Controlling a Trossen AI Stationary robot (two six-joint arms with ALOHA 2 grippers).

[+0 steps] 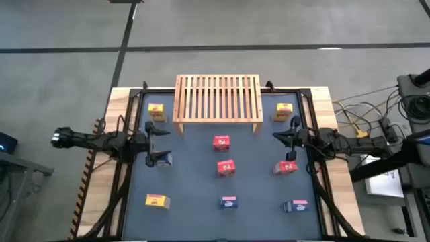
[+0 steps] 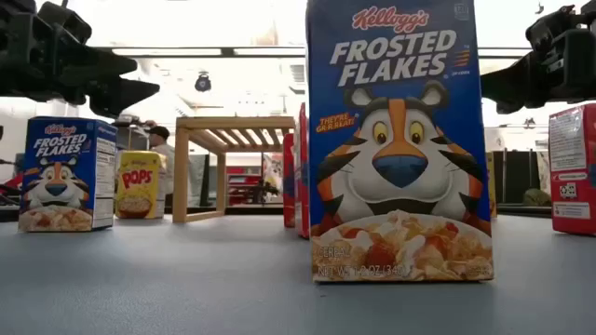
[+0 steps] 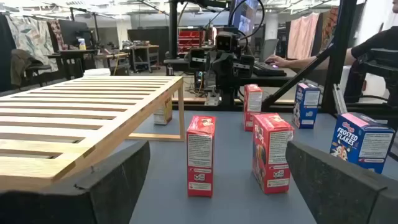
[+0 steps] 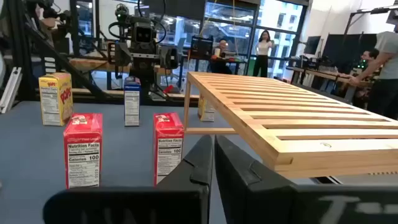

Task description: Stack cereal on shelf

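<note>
Grey concrete floor [image 1: 269, 27], cluttered workbenches [image 3: 134, 53], bright windows [image 4: 230, 15] behind.

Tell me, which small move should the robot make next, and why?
Probably the left gripper should come down on the blue cereal box beside it. Its fingers are spread wide and hold nothing, that box is the nearest to it, and the wooden shelf has no box on its slats yet.

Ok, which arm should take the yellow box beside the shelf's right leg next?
Right. The right tool hovers close to that yellow box with nothing between them. The left tool is on the far side of the table, beyond the shelf.
</note>
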